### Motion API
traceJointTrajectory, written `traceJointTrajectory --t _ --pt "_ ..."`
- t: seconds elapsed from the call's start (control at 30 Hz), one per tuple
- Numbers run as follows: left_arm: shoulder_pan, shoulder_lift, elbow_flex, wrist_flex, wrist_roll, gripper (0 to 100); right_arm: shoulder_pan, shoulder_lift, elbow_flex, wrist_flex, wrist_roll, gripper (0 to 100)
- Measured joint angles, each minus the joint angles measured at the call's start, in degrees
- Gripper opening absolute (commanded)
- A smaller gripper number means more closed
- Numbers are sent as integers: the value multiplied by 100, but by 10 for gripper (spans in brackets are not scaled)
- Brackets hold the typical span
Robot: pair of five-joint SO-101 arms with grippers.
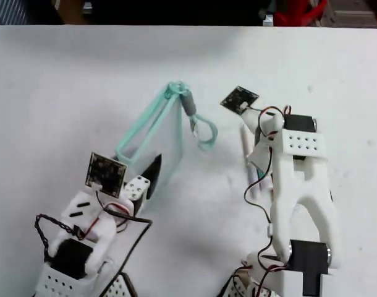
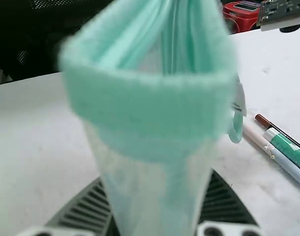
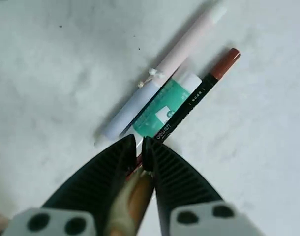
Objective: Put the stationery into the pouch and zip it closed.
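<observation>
The see-through pouch (image 1: 159,143) with mint-green trim stands on edge, its mouth (image 2: 150,98) open wide. My left gripper (image 1: 148,180) (image 2: 152,199) is shut on the pouch's lower edge. To the right lie a pink-and-lavender pen (image 3: 162,76), a green-and-white pen (image 3: 162,109) and a black pen with a brown cap (image 3: 201,88), side by side on the table. My right gripper (image 1: 255,159) (image 3: 141,147) hovers at their near end, shut on a thin brown pencil-like stick (image 3: 133,196). The same pens (image 2: 280,142) lie beyond the pouch.
A mint loop strap (image 1: 205,131) and a grey zipper pull (image 1: 188,103) hang off the pouch's far corner. White table (image 1: 65,93) stretches wide to the left and back. A red object (image 2: 243,12) sits past the far edge.
</observation>
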Motion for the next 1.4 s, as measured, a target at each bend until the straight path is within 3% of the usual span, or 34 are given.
traceJointTrajectory --t 0.3,0.53,1.4 --pt "-35 0 0 0 0 166 -1046 18 18 -167 -624 40" --pt "-18 0 0 0 0 166 -1020 18 18 -343 -941 315" --pt "-18 0 0 0 0 166 -879 18 18 -677 -941 279"
